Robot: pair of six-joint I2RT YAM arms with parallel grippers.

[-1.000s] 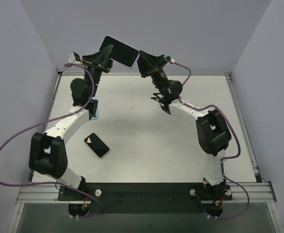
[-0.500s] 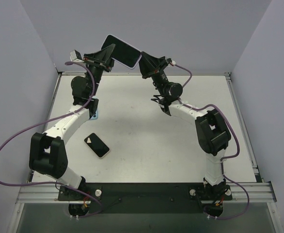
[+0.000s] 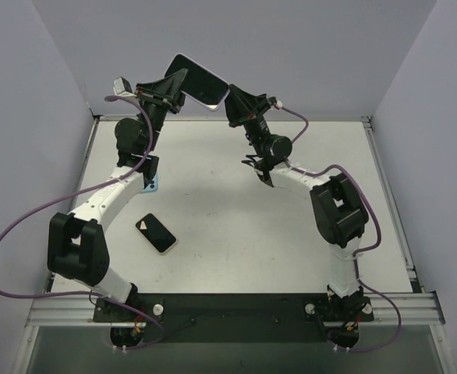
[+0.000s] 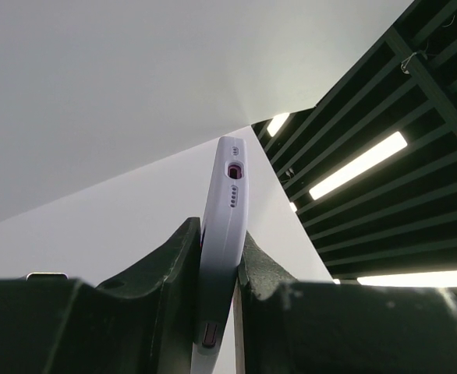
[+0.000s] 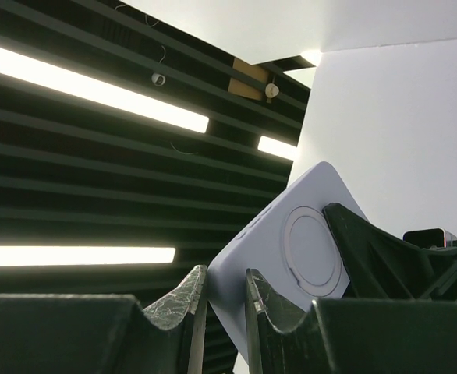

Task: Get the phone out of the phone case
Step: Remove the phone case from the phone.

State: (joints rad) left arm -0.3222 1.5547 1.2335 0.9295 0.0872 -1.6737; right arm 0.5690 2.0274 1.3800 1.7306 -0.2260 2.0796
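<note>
The phone in its lavender case (image 3: 201, 80) is held high above the table's far edge, dark screen toward the top camera. My left gripper (image 3: 174, 82) is shut on its left end; the left wrist view shows the case edge (image 4: 224, 195) with port and speaker holes pinched between my fingers there (image 4: 219, 234). My right gripper (image 3: 230, 95) is shut on the right end. In the right wrist view, my right gripper (image 5: 225, 280) clamps a corner of the case's back (image 5: 291, 249), which has a round ring. The left finger (image 5: 369, 249) shows behind.
A second black phone (image 3: 156, 233) lies flat on the white table (image 3: 236, 218), left of centre. A small light blue object (image 3: 153, 185) sits by the left arm's forearm. Grey walls enclose the table on three sides.
Both grippers and the cased phone have shifted slightly to the right, and the phone has tilted a little. The phone on the table has not moved.
</note>
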